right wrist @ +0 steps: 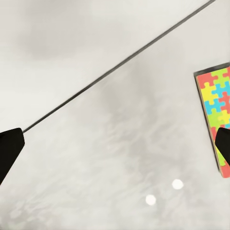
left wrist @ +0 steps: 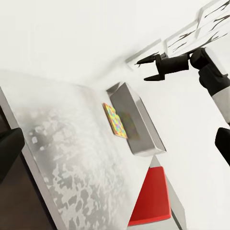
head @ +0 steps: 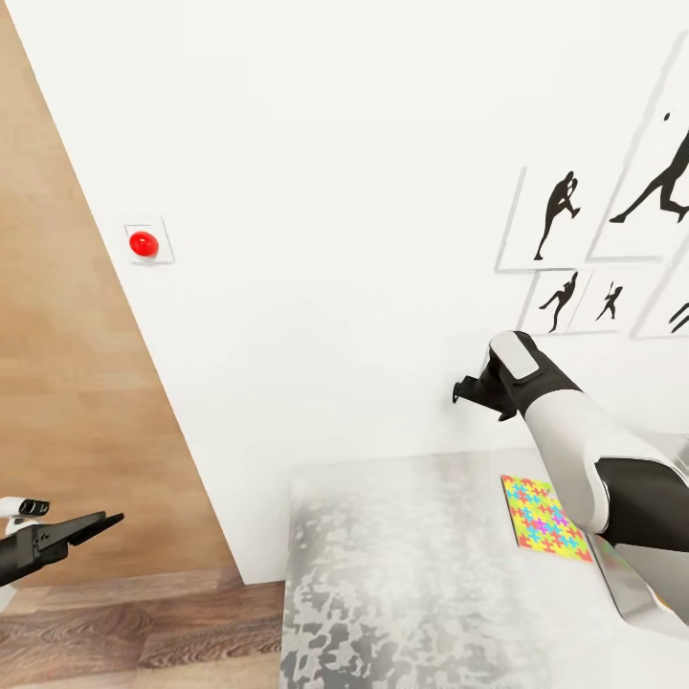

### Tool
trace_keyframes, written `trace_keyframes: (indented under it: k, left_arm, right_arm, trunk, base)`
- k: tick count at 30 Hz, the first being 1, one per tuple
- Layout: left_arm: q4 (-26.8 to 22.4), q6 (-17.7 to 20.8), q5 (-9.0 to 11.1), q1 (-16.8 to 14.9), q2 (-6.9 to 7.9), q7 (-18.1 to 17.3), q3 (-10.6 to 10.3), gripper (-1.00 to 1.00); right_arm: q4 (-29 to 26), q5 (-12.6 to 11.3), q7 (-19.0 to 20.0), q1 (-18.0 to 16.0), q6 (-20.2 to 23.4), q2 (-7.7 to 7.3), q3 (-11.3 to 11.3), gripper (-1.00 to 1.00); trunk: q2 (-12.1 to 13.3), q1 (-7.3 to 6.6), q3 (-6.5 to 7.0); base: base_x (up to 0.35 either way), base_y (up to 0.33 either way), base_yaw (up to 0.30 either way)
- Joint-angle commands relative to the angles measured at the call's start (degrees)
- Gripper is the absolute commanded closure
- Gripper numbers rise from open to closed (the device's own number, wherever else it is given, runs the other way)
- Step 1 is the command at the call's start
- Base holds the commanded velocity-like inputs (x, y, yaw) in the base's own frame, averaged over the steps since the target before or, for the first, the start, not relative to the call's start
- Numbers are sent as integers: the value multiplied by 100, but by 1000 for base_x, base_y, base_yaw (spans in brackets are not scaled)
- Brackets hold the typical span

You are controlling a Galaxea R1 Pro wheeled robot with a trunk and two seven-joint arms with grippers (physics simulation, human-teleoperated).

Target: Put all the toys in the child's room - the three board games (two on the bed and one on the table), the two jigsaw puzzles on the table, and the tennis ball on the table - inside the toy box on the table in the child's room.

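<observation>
A bright multicolour jigsaw puzzle (head: 544, 517) lies flat on the pale speckled table (head: 402, 574), right beside the light grey toy box (head: 627, 586), whose rim shows under my right arm. The left wrist view has the same puzzle (left wrist: 115, 120) against the long side of the toy box (left wrist: 139, 122). My right gripper (head: 471, 390) hangs open and empty above the table's far edge, near the wall; in its wrist view the puzzle (right wrist: 215, 110) sits below and to one side. My left gripper (head: 94, 524) is open and empty, low over the floor left of the table.
A white wall runs close behind the table, with black silhouette pictures (head: 565, 215) and a red button (head: 144, 244) on it. Wood-plank floor (head: 144, 632) lies left of the table. A red seat (left wrist: 153, 196) stands past the table's end.
</observation>
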Motion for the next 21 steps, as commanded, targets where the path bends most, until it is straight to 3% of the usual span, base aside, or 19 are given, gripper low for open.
trace_keyframes:
  k: [1,21]
  left_arm:
    - [-1,61,2,-4,2,-20,-2,-100]
    - [-1,61,2,-4,2,-24,-1,-100]
  right_arm:
    - [-7,-42,-49,-5,17,1,-13,-100]
    - [-7,-42,-49,-4,14,-1,-13,-100]
  trunk:
    - [-12,4,-13]
    - [-12,4,-13]
  base:
    - [0,0,0]
    - [0,0,0]
